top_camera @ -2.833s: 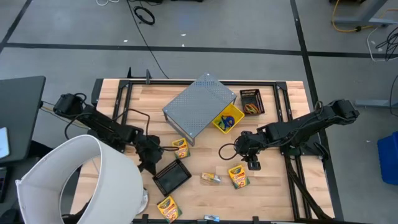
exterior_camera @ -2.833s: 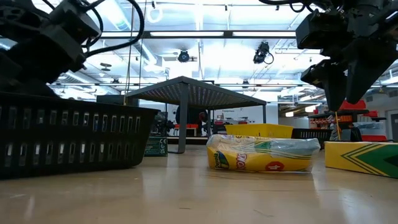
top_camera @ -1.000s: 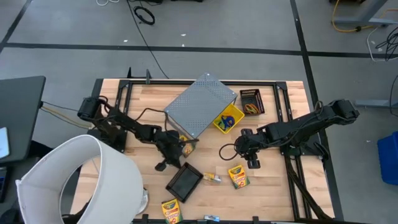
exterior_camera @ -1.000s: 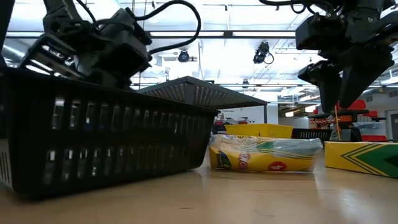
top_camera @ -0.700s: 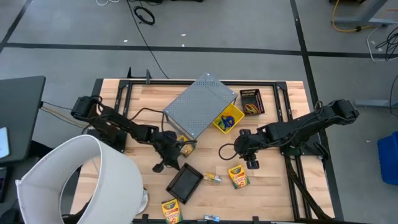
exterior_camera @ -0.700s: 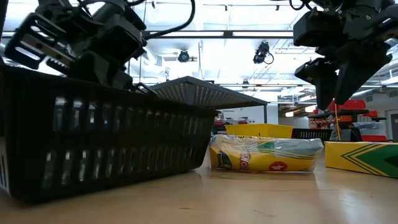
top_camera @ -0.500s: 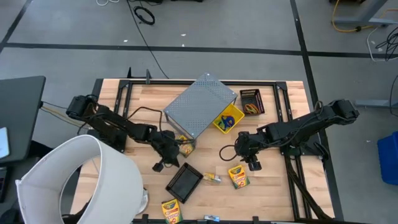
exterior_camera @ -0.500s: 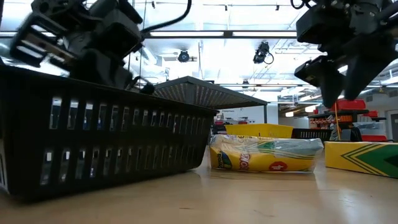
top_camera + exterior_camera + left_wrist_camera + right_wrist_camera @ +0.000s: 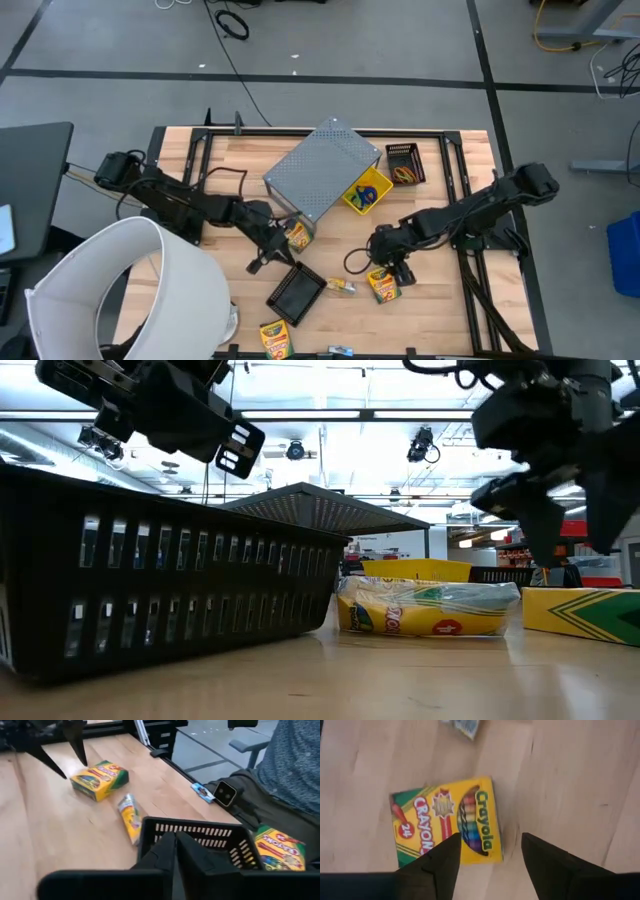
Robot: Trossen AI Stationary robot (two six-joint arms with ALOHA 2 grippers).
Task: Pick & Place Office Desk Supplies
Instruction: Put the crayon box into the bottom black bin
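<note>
The right tool (image 9: pixel 487 851) hangs partly open over a crayon box (image 9: pixel 445 821) on the worktop (image 9: pixel 440 310). The left tool (image 9: pixel 175 851), fingers nearly together and holding nothing, hovers at the black basket's (image 9: pixel 296 293) 11 o'clock.

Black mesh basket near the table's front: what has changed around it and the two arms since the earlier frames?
The black mesh basket was dragged rightward and turned, then let go; the left hand, shut, backed away behind it. The right hand opened wider and came down over a crayon box. The other boxes and the small packet shifted a little.

Crayon box (image 9: pixel 275 337) cut by bottom edge — packet (image 9: pixel 130 816) print blurred, unreadable.
</note>
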